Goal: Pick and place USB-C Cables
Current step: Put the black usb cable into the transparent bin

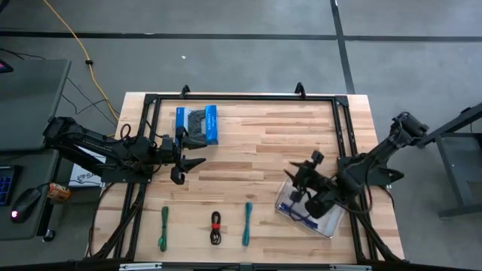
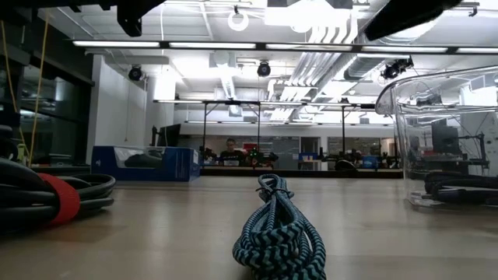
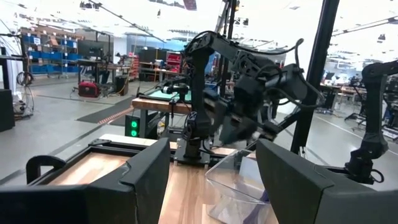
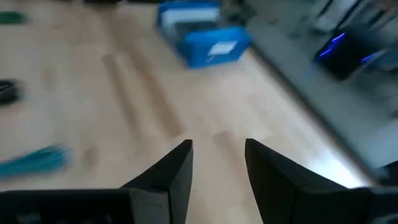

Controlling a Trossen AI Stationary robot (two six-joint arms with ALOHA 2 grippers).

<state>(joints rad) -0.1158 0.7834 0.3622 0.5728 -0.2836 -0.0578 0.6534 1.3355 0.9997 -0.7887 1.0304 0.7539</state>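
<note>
Wooden table [image 1: 256, 143] with a dark frame around its edges, both arms over it.

Three cables lie in a row near the front edge: green cable [image 1: 163, 227] on the left, black cable with a red band [image 1: 216, 227] in the middle, teal cable [image 1: 247, 223] to its right. All three are well apart from each other and from both grippers. From table height the teal cable [image 2: 278, 233] is a braided coil close up, and the black one [image 2: 50, 198] sits to the side with its red band showing.

A clear plastic bin [image 1: 310, 211] sits at the right front of the table, tilted off square. Something dark and purplish lies on its floor [image 2: 459, 187]; it could be the purple cable, but I cannot tell for sure.

Right gripper [image 1: 301, 184] hangs above the bin's far left corner, fingers [image 4: 177, 171] a narrow gap apart, nothing between them.

Left gripper [image 1: 188, 164] waits over the left side of the table, just in front of the blue box [image 1: 197, 124]. Its fingers [image 3: 143, 180] stand wide apart and hold nothing.

A yellow cord [image 1: 79, 45] trails across the floor beyond the table's left corner.

A person sits at a desk far back in the room [image 2: 230, 149].
</note>
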